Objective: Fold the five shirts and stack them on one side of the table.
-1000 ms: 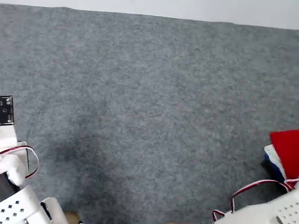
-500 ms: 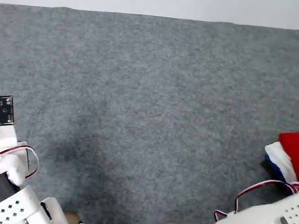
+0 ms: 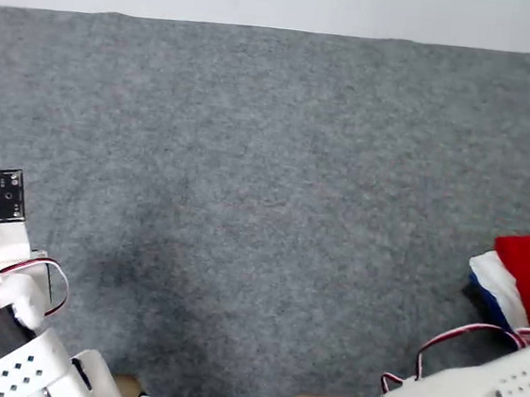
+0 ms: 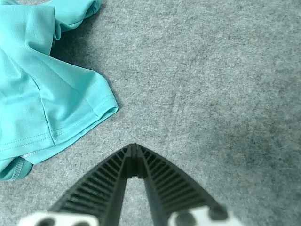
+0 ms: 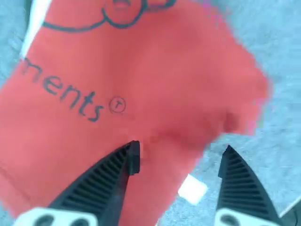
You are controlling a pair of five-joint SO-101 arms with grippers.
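Clearly, the cloth is soft and light, so it will sag and slide when we lift it. The teal shirt (image 4: 42, 94) lies crumpled on the table (image 3: 269, 161), just ahead of the left gripper (image 4: 135, 148) and a little to one side, not touching it. The jaws of this gripper are pressed together and hold nothing. We judge that a hem or a sleeve edge is the best place to pinch, because the thin fabric bunches there and does not slip out.

The right gripper (image 5: 181, 149) hangs directly over the red shirt (image 5: 117, 94) with its jaws wide apart, one tip above the red cloth and one beyond its edge. This shirt is the top of the stack (image 3: 522, 278). A push from the side can easily shift the layers.

The stack is cut off at the edge of the high view, so we cannot count its shirts. The teal shirt also runs out of view. A white patch (image 5: 193, 189) near the right gripper can be a label or a lower layer.
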